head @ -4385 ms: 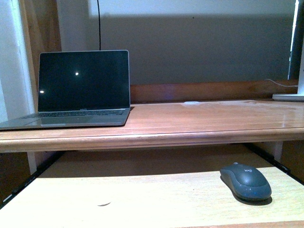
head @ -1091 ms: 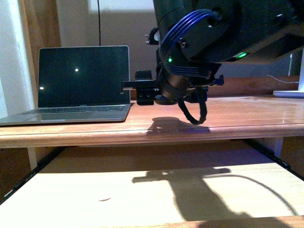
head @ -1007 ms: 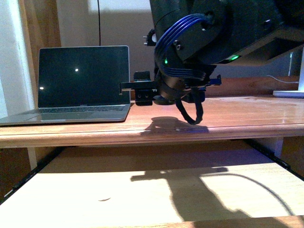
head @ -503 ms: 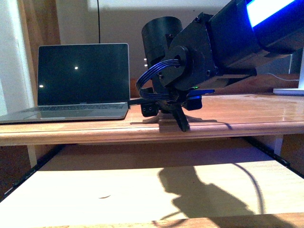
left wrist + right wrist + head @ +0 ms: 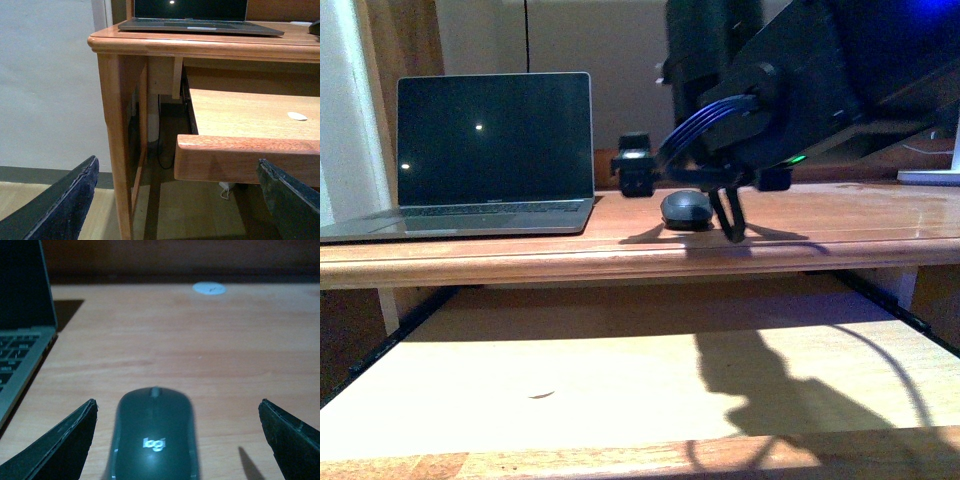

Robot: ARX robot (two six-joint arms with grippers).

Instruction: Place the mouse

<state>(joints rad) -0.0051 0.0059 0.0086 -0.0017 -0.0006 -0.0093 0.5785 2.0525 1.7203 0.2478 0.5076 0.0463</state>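
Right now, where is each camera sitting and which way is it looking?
Front view: on the robot's body, facing the desk; right arm hangs by the mouse.
Left wrist view: low beside the desk corner, facing the pull-out shelf; open left jaws show.
Right wrist view: just above the desk, facing the mouse; open right jaws flank it.
Shared: laptop in all three; mouse in front and right wrist.

Mouse (image 5: 154, 440) on desk (image 5: 210, 350) between spread fingers (image 5: 62, 450)
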